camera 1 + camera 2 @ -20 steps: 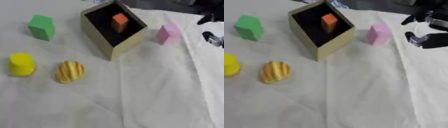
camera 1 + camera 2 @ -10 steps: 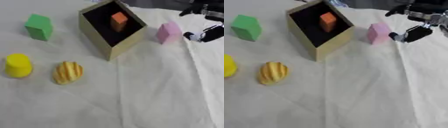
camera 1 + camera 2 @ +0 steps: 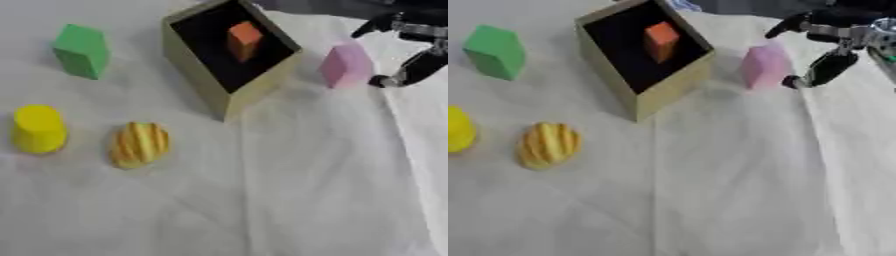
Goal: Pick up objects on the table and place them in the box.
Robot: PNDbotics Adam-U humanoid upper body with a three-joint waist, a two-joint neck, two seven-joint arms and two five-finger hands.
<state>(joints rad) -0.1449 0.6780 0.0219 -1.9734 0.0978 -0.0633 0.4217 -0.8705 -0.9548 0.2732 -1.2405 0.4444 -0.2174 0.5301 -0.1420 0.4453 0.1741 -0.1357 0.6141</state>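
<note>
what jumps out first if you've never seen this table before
The tan box with its black inside stands at top centre, an orange block already in it. Just to its right, the right hand reaches with open fingers at a pink block. A green block stands far left.

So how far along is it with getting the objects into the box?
Done: the orange block sits inside the box. In hand: nothing yet; the right hand is open beside the pink block. Left on the cloth: pink block, green block, yellow cup, striped yellow piece.
</note>
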